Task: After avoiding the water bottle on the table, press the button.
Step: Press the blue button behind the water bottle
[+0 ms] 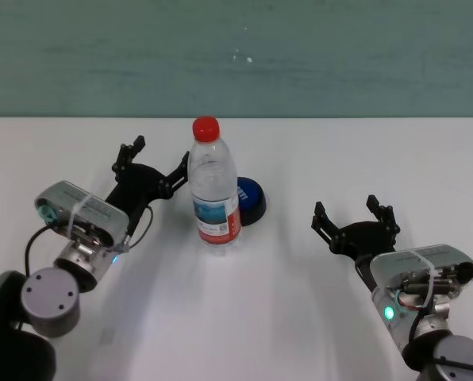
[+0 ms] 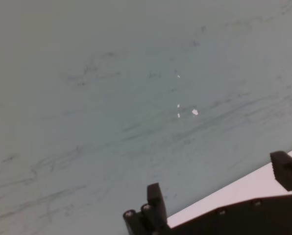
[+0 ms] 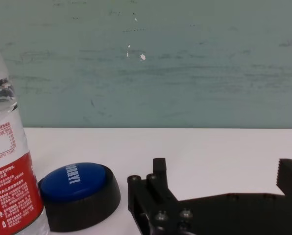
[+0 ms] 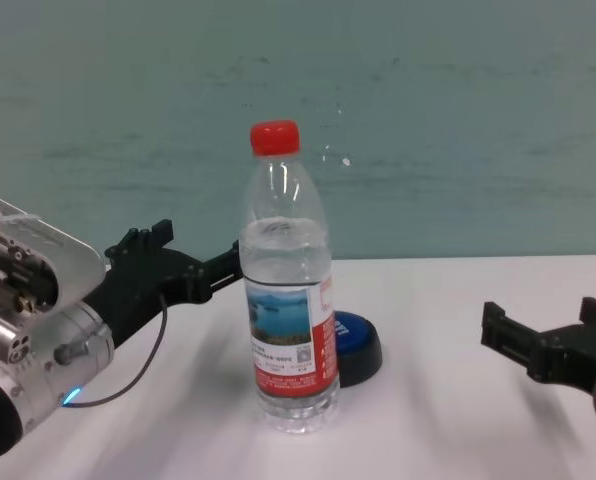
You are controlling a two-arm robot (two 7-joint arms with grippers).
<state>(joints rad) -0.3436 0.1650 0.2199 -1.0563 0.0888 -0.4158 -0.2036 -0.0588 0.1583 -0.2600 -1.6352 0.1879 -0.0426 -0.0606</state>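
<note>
Nearest the head camera: left gripper at 10 o'clock and right gripper at 4 o'clock from the water bottle, both spread wide and empty. Bottle upright mid-table, red cap on, mostly full of water. Button touches its far-right side, half hidden in head and chest views; right wrist view shows its full blue dome. Left wrist view shows only wall and table edge.

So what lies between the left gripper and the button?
The water bottle: in the head view it stands between the left gripper and the button, which sits partly hidden behind it.
</note>
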